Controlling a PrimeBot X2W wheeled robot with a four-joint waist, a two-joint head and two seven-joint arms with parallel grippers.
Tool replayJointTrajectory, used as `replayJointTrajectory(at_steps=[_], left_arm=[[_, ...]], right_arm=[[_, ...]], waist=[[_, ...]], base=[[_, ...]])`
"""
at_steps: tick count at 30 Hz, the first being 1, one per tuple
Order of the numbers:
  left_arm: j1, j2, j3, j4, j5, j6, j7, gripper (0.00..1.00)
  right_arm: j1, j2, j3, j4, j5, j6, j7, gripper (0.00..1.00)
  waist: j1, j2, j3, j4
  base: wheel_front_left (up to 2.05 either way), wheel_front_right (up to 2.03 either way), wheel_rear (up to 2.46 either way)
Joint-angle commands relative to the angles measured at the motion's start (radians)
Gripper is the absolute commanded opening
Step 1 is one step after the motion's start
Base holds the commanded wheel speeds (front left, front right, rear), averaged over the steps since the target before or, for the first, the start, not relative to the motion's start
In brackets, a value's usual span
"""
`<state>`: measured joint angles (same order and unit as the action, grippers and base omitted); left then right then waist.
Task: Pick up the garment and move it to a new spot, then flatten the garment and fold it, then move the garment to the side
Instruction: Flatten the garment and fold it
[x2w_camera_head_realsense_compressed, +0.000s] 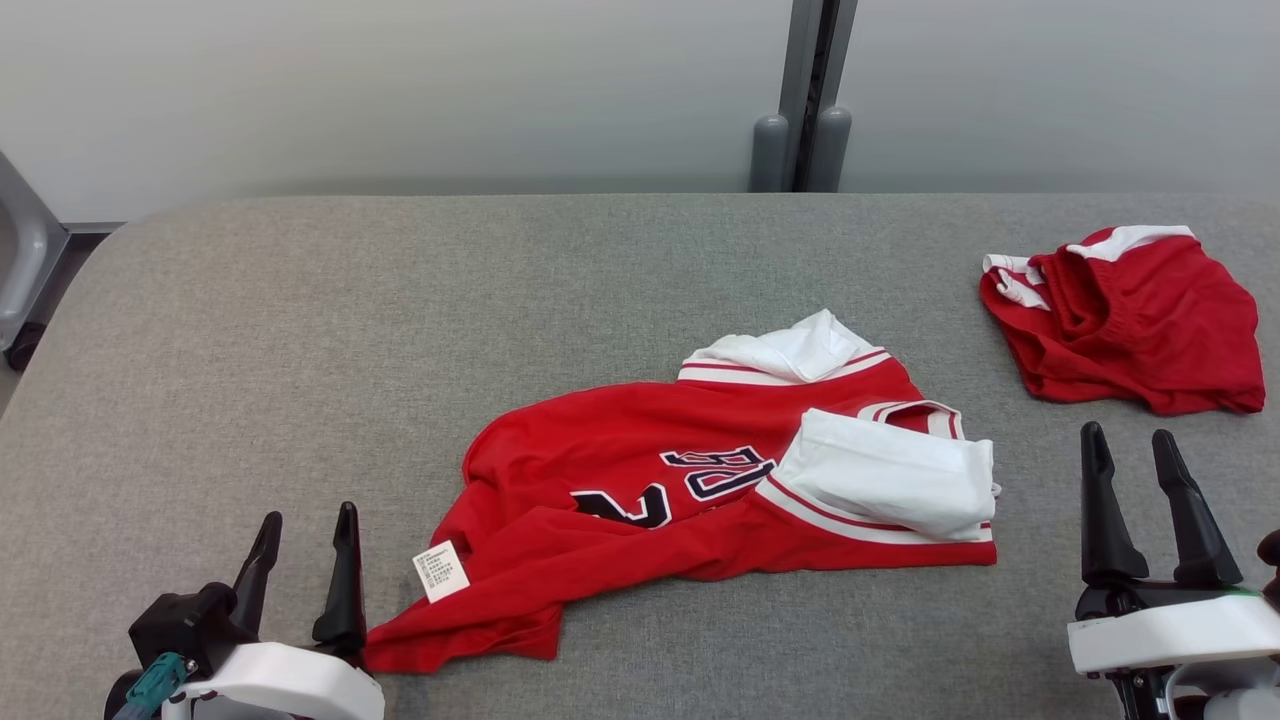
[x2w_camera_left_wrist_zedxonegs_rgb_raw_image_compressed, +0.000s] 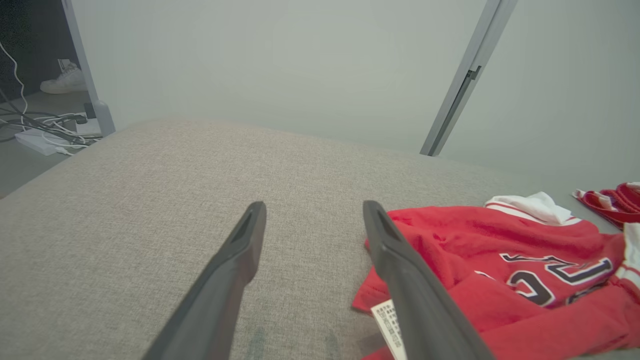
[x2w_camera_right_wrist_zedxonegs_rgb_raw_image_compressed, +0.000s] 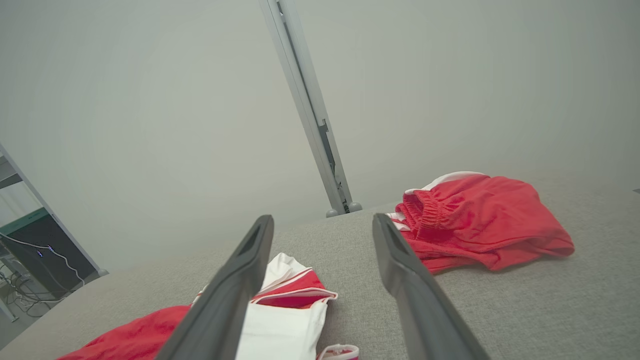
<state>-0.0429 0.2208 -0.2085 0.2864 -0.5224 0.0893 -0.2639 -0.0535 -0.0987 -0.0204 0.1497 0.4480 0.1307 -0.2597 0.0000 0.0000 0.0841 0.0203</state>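
In the head view, the red jersey (x2w_camera_head_realsense_compressed: 640, 480) is lying crumpled near the middle of the grey worktop (x2w_camera_head_realsense_compressed: 300, 350). Its dark lettering is facing up, two white sleeves (x2w_camera_head_realsense_compressed: 880, 480) are lying folded over its right end, and a white label (x2w_camera_head_realsense_compressed: 441, 571) is showing by its lower left hem. A pair of red shorts (x2w_camera_head_realsense_compressed: 1130, 320) is lying bunched well apart from it, toward the far right. The left jaws are standing wide and holding nothing at the lower left, just beside the jersey's hem corner; whether they are touching it I cannot tell. The right jaws are standing wide and empty at the lower right, apart from both the jersey and the red shorts.

In the left wrist view, the left jaws are gaping over bare worktop. The red jersey is lying to their right, and one jaw is covering part of the label. Cables (x2w_camera_left_wrist_zedxonegs_rgb_raw_image_compressed: 45, 125) and a white shoe (x2w_camera_left_wrist_zedxonegs_rgb_raw_image_compressed: 65, 82) are lying on the floor beyond the worktop.

In the right wrist view, the right jaws are spreading wide with nothing between them. A white sleeve is showing beside one jaw, the red shorts are lying beyond the other, and a grey post (x2w_camera_right_wrist_zedxonegs_rgb_raw_image_compressed: 310, 110) is rising behind.
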Motion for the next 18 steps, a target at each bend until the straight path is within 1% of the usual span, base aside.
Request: replayJointTrajectory(at_steps=[1,6,10,12,15,17,18], left_arm=[[-0.001,0.007,0.001,0.0,-0.009,0.003,0.002,1.0],[0.001,0.006,-0.001,0.002,-0.009,0.004,0.002,1.0],[0.002,0.006,-0.003,0.002,-0.012,0.006,0.002,1.0],[0.002,0.005,-0.004,0.002,-0.014,0.007,0.002,1.0],[-0.003,0.002,-0.007,0.001,-0.015,0.007,0.002,1.0],[-0.008,0.001,-0.01,0.004,-0.015,0.006,0.002,1.0],[-0.014,-0.002,-0.014,0.006,-0.015,0.003,0.001,1.0]], right_arm=[[-0.005,-0.003,-0.002,0.0,-0.005,0.0,-0.005,1.0],[-0.003,-0.007,0.003,0.009,-0.011,0.0,-0.005,1.0],[-0.014,-0.015,0.034,0.021,-0.015,0.0,-0.005,1.0],[-0.029,-0.024,0.07,0.043,-0.016,0.0,-0.005,1.0],[-0.079,-0.039,0.15,0.087,-0.015,0.0,-0.004,1.0],[-0.124,-0.048,0.207,0.125,-0.006,0.0,0.026,1.0],[-0.177,-0.059,0.259,0.157,-0.013,0.0,0.058,1.0]], waist=[[0.0,0.0,-0.001,0.001],[0.0,0.0,-0.005,0.007],[0.0,0.0,-0.006,0.009],[0.0,0.0,-0.005,0.01],[0.0,0.0,-0.002,0.012],[0.0,0.0,0.0,0.016],[0.0,0.0,0.002,0.024]], base=[[0.0,0.0,0.0],[0.0,0.0,0.0],[0.0,0.0,0.0],[0.0,0.0,0.0],[0.0,0.0,0.0],[0.0,0.0,0.0],[0.0,0.0,0.0]])
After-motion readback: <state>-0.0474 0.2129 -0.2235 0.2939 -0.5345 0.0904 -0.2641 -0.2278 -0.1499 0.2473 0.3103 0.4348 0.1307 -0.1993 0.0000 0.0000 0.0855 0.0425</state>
